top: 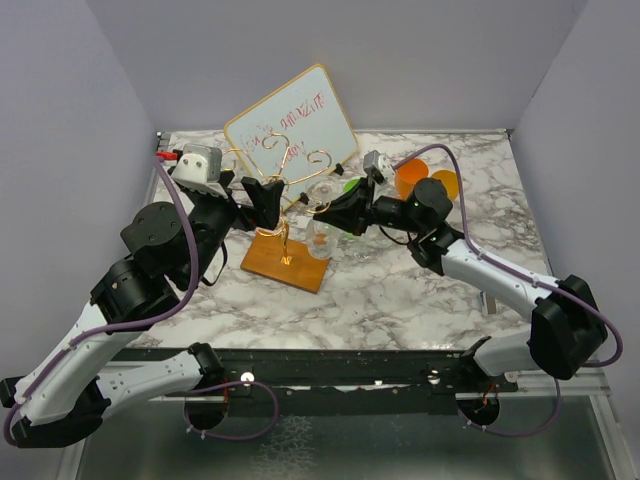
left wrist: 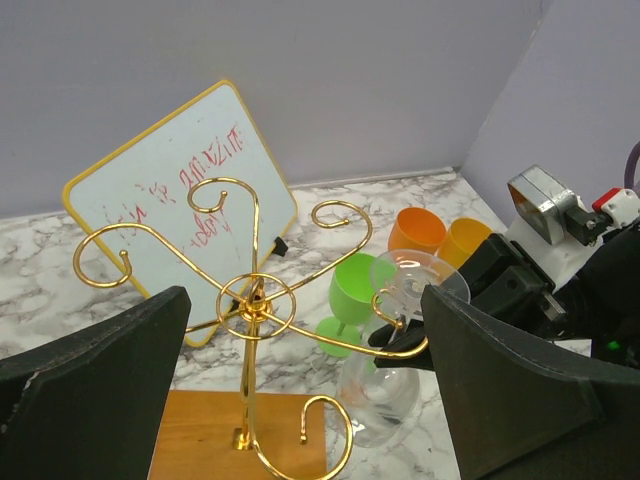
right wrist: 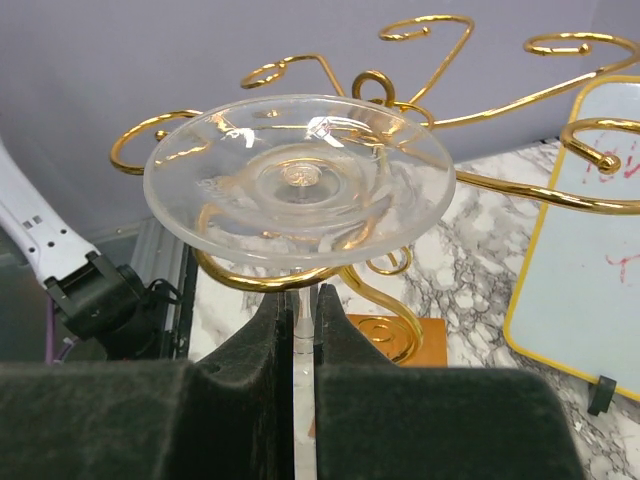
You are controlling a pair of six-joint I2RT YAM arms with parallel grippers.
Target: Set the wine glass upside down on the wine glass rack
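Right wrist view: inverted wine glass (right wrist: 300,180) is held by its stem in the right hand (right wrist: 297,320), foot seemingly over a curl of the rack (top: 287,262); lowering, then release, is needed.

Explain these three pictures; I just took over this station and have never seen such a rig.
Two robot arms sit at the near edge of a marble table. The overhead picture looks down from behind them. The other two come from a camera on each wrist, so the dark slabs at the bottom are its own fingers. On the table: the gold wine glass rack, a whiteboard, two orange cups and a green cup. The right gripper is shut on the stem of the wine glass, foot up, at a rack curl. The left gripper is open and empty beside the rack.
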